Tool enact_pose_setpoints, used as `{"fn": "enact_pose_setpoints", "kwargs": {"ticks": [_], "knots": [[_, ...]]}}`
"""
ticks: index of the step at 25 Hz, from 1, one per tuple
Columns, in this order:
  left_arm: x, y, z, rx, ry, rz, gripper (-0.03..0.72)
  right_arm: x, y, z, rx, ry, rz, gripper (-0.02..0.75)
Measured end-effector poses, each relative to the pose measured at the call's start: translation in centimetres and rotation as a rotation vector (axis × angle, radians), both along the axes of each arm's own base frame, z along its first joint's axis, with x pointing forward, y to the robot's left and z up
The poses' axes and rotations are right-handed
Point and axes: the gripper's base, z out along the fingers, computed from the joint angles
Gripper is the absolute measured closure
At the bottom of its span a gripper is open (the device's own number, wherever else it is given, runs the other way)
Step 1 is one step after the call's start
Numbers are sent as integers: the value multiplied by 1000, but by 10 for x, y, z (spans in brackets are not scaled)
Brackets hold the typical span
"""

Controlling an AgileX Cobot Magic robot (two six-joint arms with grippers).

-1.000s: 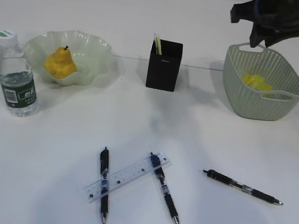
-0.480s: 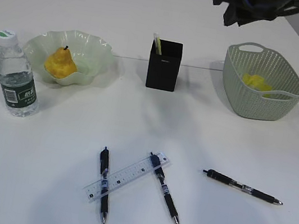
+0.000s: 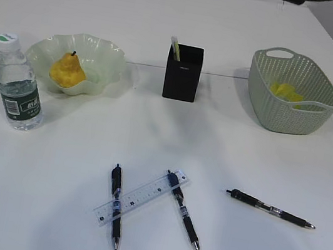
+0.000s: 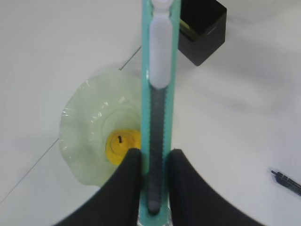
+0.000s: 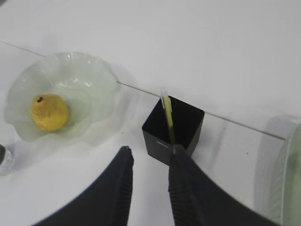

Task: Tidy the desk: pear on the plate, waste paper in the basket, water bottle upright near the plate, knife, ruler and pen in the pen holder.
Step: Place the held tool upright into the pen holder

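The knife (image 4: pixel 160 108) is sitting clamped in the left gripper (image 4: pixel 154 162), a teal utility cutter with a white slider, its length sticking straight out from between the two dark fingers (image 4: pixel 127 174), which are pressing on its sides. It's hanging high over the plate (image 4: pixel 82 136), and the pear (image 4: pixel 121 146) is lying in the middle of that wavy green dish. The right gripper (image 5: pixel 149 162) is hovering with its jaws partly apart and gripping nothing, right above the pen holder (image 5: pixel 174 134), where a yellow-green stick is poking up. On the desk (image 3: pixel 165 131) the water bottle (image 3: pixel 17 85) is standing upright just beside the plate on its left. The basket (image 3: pixel 292 91) is sitting off to the right with yellow waste paper (image 3: pixel 286 92) lying inside. Nearer the front, the ruler (image 3: pixel 140 198) is lying slantwise across two pens (image 3: pixel 115 206), and a third pen (image 3: pixel 270 209) is lying apart to the right.
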Motion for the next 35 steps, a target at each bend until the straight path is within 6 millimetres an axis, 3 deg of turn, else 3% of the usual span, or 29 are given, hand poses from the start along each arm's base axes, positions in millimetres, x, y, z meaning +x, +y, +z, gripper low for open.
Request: {"fn": "enact_pose_setpoints", "kwargs": {"ticks": [9,24,35], "knots": [[2,-1,2,-12,-28,3,585,-7,9,13,181,12,27,536],[5,-2,5,-36,-66,11,584,-13,28,30,628,123,47,536],[5,-2,5,-51,-65,20,584,-14,33,39,779,153,60,535]]}}
